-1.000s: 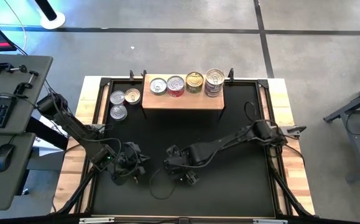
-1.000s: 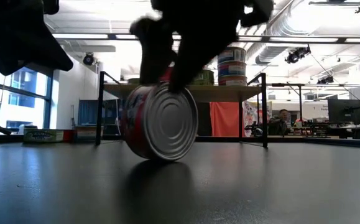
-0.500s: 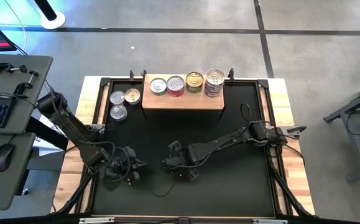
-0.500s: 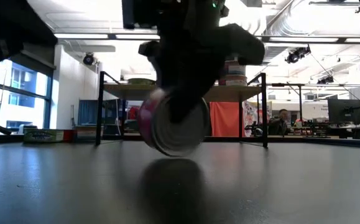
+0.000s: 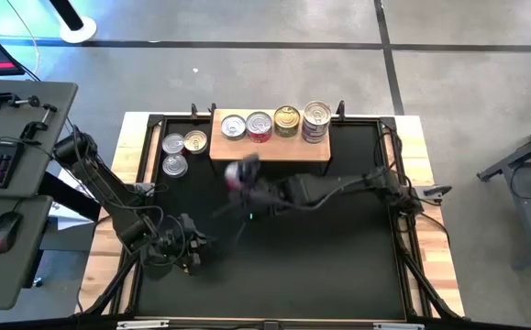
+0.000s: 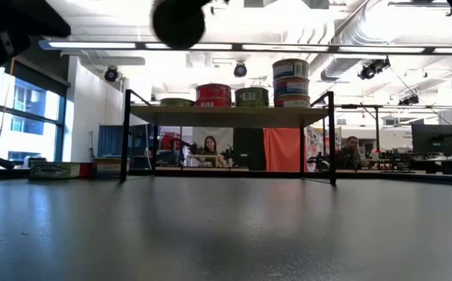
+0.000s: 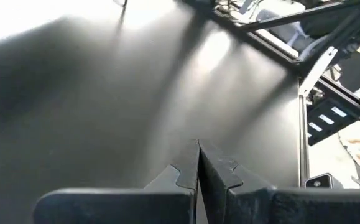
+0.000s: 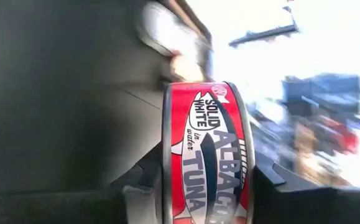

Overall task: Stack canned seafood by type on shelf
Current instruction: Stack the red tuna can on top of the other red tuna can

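Right pincer (image 5: 239,176) raised off the black mat (image 5: 338,247), just short of the shelf's (image 5: 270,148) front edge, toward its left half in the high view. Blurred there, but a reddish tin (image 5: 235,173) shows at its tip. Right wrist view settles it: the right pincer's fingers (image 8: 143,180) are clamped on either flat face of a red-labelled tin (image 8: 207,155), held on edge, label reading "Solid White Albacore Tuna in water".

Shelf sits at the 12 o'clock side of the surface (image 5: 430,275). On its board, a row of tins: a silver-lidded one (image 5: 233,126), a red-sided one (image 5: 259,126), a gold-lidded one (image 5: 286,120), and a taller stack with blue-purple labels (image 5: 316,120) at the right end. Low view shows the same row on the shelf top, the stack (image 6: 290,82) standing highest, the red tin (image 6: 214,95) and a green-gold one (image 6: 250,97) beside it.

Three loose tins (image 5: 179,151) lie on the mat just left of the shelf, toward 10 o'clock, close together.

Left pincer (image 5: 188,253) rests low over the mat at about 7 o'clock, well apart from all tins. Left wrist view shows its fingers (image 7: 220,174) pressed together, nothing between them.

People sit in the room beyond the surface, seen under the shelf in the low view.
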